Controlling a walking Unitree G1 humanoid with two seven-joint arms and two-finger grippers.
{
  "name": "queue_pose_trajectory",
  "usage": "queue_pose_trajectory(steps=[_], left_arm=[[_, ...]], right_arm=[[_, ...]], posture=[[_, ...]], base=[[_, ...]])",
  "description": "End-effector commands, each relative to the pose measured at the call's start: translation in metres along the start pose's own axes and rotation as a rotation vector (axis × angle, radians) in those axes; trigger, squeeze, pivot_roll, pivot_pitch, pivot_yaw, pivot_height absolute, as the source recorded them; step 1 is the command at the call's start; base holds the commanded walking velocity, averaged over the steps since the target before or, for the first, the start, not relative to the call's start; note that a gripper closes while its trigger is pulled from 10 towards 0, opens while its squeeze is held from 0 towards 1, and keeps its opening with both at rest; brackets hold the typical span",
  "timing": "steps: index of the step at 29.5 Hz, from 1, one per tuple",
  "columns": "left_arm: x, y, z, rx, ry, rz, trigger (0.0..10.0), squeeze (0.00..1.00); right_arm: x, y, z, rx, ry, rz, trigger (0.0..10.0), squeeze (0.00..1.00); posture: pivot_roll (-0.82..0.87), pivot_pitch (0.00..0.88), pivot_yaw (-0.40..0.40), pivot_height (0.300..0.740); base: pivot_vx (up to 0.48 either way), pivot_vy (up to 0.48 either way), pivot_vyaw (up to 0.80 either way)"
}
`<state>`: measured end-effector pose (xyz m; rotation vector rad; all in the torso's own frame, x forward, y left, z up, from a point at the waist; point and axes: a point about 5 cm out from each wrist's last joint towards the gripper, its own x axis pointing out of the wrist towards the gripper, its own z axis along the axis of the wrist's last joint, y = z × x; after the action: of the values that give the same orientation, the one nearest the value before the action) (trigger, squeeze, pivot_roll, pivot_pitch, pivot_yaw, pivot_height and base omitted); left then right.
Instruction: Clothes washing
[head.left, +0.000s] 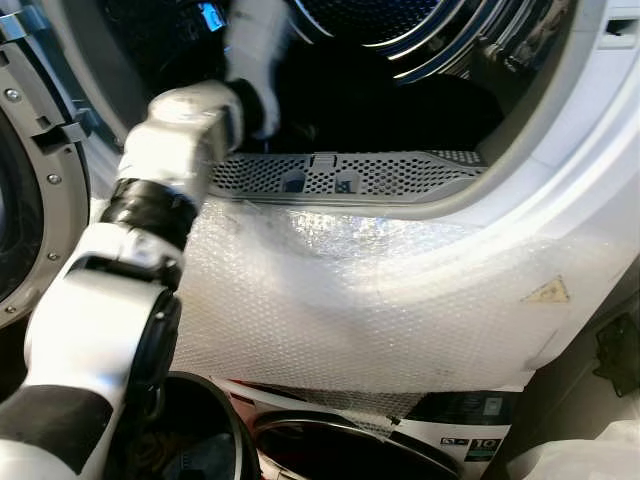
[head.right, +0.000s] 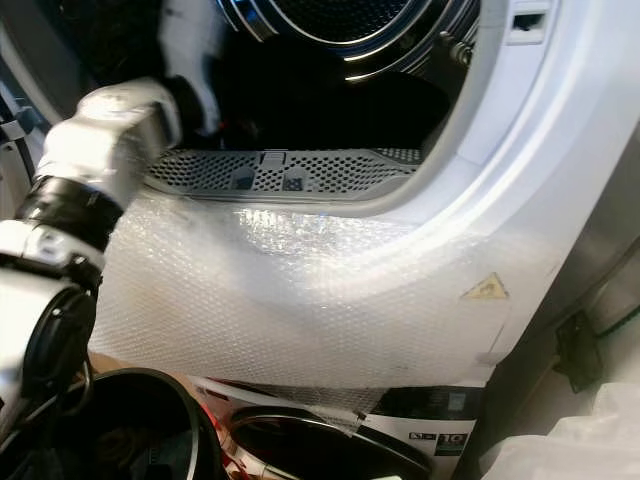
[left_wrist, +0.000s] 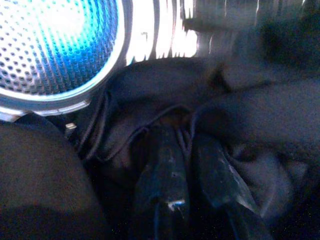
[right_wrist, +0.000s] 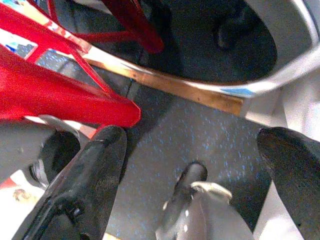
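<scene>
Head cameras look down, close on the dryer opening. Left wrist camera peers inside the drum; right wrist camera faces the floor.

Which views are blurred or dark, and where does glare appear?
Left eye view: the left arm is motion-blurred, glare on the bubble wrap. Left wrist view: dark, soft focus on the dark clothes, blue glow on the drum. Right wrist view: bright, right pincer sharp.

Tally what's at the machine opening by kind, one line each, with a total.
Dark garments in the drum: 1 bundle; separate pieces cannot be told
Perforated lint filter: 1
Bubble wrap sheet: 1
Yellow warning sticker: 1
Left gripper at the garments: 1
Total: 5
</scene>
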<state>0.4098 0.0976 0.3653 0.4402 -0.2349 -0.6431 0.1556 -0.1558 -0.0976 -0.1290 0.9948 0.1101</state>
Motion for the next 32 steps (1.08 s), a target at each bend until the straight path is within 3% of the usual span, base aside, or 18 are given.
queue_pose_trajectory(steps=[1, 5, 6, 8, 10, 12, 13, 18, 20, 23, 24, 26, 27, 28, 30, 32], left_arm=[[0.0, 0.004, -0.005, 0.038, 0.038, 0.029, 0.0, 0.0], [0.004, 0.0, -0.012, 0.076, 0.048, 0.045, 0.0, 0.0], [0.006, -0.005, -0.023, 0.176, 0.11, 0.053, 0.0, 0.0], [0.008, -0.014, -0.037, 0.225, 0.163, 0.019, 0.0, 0.0], [0.01, -0.022, -0.042, 0.154, 0.148, 0.002, 0.0, 0.0], [0.012, -0.018, -0.034, 0.02, 0.076, 0.068, 0.0, 0.0], [0.012, -0.018, -0.034, 0.02, 0.076, 0.068, 0.0, 0.0], [0.01, 0.004, -0.002, -0.388, -0.163, 0.24, 0.0, 0.0], [0.009, 0.009, 0.005, -0.499, -0.222, 0.256, 0.0, 0.0], [0.008, 0.011, 0.009, -0.558, -0.25, 0.26, 0.0, 0.0], [0.008, 0.013, 0.015, -0.614, -0.262, 0.231, 10.0, 0.0], [0.009, 0.012, 0.016, -0.612, -0.249, 0.219, 10.0, 0.0], [0.01, 0.01, 0.012, -0.539, -0.181, 0.215, 10.0, 0.0], [0.011, 0.006, 0.006, -0.46, -0.105, 0.183, 10.0, 1.0], [0.011, 0.001, -0.002, -0.337, -0.02, 0.102, 10.0, 1.0], [0.01, -0.002, -0.002, -0.261, -0.016, 0.004, 10.0, 1.0]], right_arm=[[-0.001, 0.004, -0.005, 0.001, 0.011, 0.007, 10.0, 0.0], [-0.002, 0.003, -0.008, 0.013, 0.014, 0.0, 10.0, 0.0], [-0.002, 0.003, -0.009, 0.02, 0.016, -0.003, 10.0, 0.0], [-0.002, 0.003, -0.011, 0.021, 0.018, -0.004, 10.0, 0.0], [-0.002, 0.004, -0.011, 0.02, 0.017, -0.003, 10.0, 0.0], [-0.002, 0.005, -0.01, 0.017, 0.017, 0.0, 10.0, 0.0], [-0.002, 0.005, -0.01, 0.017, 0.017, 0.0, 10.0, 0.0], [-0.001, 0.006, -0.006, 0.011, 0.009, 0.004, 10.0, 0.0], [-0.001, 0.006, -0.005, 0.01, 0.007, 0.004, 10.0, 0.0], [-0.001, 0.005, -0.004, 0.01, 0.006, 0.004, 10.0, 0.0], [-0.001, 0.003, -0.003, 0.005, 0.004, 0.001, 10.0, 0.0], [-0.001, 0.002, -0.003, 0.002, 0.004, 0.0, 10.0, 0.0], [0.0, 0.0, -0.002, -0.001, 0.002, -0.004, 10.0, 0.0], [0.0, -0.002, -0.001, -0.004, 0.0, -0.007, 10.0, 0.0], [0.0, -0.004, 0.001, -0.006, -0.003, -0.01, 10.0, 0.0], [0.0, -0.004, 0.002, -0.008, -0.005, -0.011, 10.0, 0.0]], posture=[[0.07, 0.0, 0.134, 0.74], [0.05, 0.0, 0.142, 0.74], [0.04, 0.0, 0.141, 0.74], [0.04, 0.0, 0.147, 0.74], [0.04, 0.0, 0.146, 0.74], [0.04, 0.0, 0.145, 0.74], [0.04, 0.0, 0.145, 0.74], [0.04, 0.0, 0.143, 0.74], [0.04, 0.0, 0.14, 0.74], [0.04, 0.0, 0.137, 0.74], [0.04, 0.0, 0.127, 0.74], [0.04, 0.0, 0.127, 0.74], [0.04, 0.0, 0.123, 0.74], [0.04, 0.0, 0.12, 0.74], [0.04, 0.0, 0.119, 0.74], [0.05, 0.0, 0.119, 0.74]], base=[[0.0, 0.0, 0.0], [0.0, 0.0, 0.0], [0.0, 0.0, 0.0], [0.0, 0.0, 0.0], [0.0, 0.0, 0.0], [0.0, 0.0, 0.0], [0.0, 0.0, 0.0], [0.0, 0.0, 0.0], [0.0, 0.0, 0.0], [0.0, 0.0, 0.0], [0.0, 0.0, 0.0], [0.0, 0.0, 0.0], [0.0, 0.0, 0.0], [0.0, 0.0, 0.0], [0.0, 0.0, 0.0], [0.0, 0.0, 0.0]])
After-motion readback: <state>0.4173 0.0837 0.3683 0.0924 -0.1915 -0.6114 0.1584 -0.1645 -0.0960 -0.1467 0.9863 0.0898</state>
